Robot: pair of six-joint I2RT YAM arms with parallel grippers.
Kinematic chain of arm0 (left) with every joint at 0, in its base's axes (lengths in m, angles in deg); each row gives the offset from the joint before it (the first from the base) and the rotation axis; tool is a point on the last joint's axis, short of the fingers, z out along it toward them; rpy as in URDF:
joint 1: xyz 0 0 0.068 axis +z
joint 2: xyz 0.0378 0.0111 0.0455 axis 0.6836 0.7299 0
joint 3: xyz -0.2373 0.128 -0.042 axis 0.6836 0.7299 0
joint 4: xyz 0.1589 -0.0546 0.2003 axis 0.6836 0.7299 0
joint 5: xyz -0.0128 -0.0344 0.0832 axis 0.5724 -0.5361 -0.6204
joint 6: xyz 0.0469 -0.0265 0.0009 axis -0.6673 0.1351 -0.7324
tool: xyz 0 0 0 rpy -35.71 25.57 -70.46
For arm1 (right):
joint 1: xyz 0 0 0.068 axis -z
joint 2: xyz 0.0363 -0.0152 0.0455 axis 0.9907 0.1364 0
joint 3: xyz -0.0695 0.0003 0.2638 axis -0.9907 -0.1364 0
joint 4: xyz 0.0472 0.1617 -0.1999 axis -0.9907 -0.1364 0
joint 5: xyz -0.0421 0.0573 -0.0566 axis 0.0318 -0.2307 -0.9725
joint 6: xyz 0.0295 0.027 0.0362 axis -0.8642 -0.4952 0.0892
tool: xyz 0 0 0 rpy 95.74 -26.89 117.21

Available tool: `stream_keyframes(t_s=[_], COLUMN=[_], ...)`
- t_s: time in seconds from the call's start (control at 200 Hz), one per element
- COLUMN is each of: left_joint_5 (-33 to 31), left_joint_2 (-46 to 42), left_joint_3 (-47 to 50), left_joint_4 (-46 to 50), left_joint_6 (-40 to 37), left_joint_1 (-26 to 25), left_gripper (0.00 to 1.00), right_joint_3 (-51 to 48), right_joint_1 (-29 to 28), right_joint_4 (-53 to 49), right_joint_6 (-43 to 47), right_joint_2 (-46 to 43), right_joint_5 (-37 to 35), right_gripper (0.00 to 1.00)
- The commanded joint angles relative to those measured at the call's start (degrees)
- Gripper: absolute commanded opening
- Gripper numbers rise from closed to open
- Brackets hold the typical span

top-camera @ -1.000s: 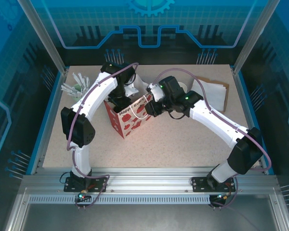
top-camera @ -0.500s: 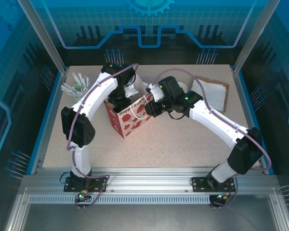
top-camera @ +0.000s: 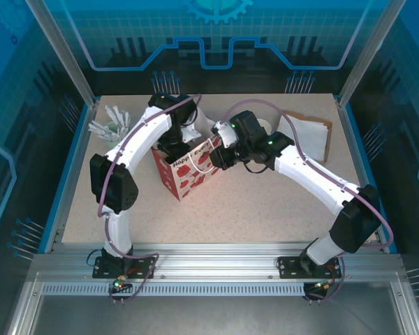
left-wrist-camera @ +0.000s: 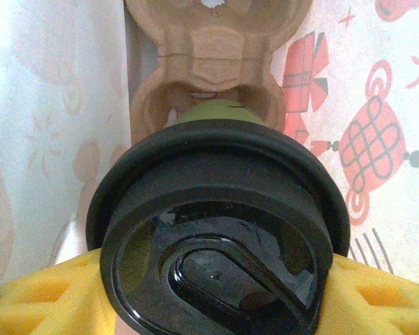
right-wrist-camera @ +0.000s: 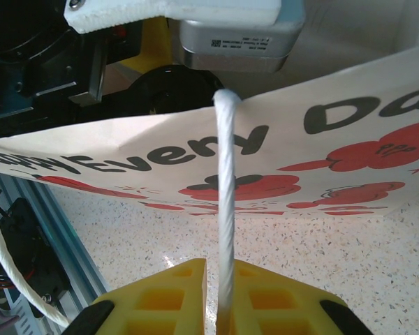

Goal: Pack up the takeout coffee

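Observation:
The takeout coffee point(left-wrist-camera: 216, 230), a green cup under a round black lid, sits between the yellow pads of my left gripper point(left-wrist-camera: 213, 296), which is shut on it. Cup and gripper are down inside the red-and-white gift bag point(top-camera: 188, 174), above a brown cardboard cup carrier point(left-wrist-camera: 216, 49) at the bag's bottom. From above, the left gripper point(top-camera: 172, 143) reaches into the bag's open top. My right gripper point(right-wrist-camera: 220, 293) is shut on the bag's white cord handle point(right-wrist-camera: 225, 209), at the bag's right side point(top-camera: 215, 159).
A pale green cup with white sticks point(top-camera: 108, 124) stands at the back left of the table. Brown and white paper sheets point(top-camera: 307, 132) lie at the back right. The bag's printed walls point(left-wrist-camera: 363, 139) close in on both sides of the cup.
The left arm has shifted slightly over the bag. The right arm and the bag have not moved.

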Motion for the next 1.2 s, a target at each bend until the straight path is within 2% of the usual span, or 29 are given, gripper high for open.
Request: stream_keyframes(t_s=[0.0,0.695,1.196], left_joint_5=[0.8,1.2,0.7], left_joint_2=[1.4,4.3,7.4], left_joint_3=[0.8,2.6,8.0], left_joint_4=[-0.3,-3.2,-8.6], left_joint_6=[-0.9,-0.5,0.6], left_joint_1=[0.6,0.6,-0.4], left_gripper=[0.46,0.48,0.51], right_joint_3=[1.6,1.1,0.2], right_joint_1=[-0.9,-1.2,-1.2], right_joint_4=[-1.0,-0.8,-0.7], right_joint_6=[0.9,0.7,0.6], right_joint_2=[0.9,1.1,1.1], right_joint_5=[0.3,0.6,0.3], right_gripper=[0.15,0.15,0.15])
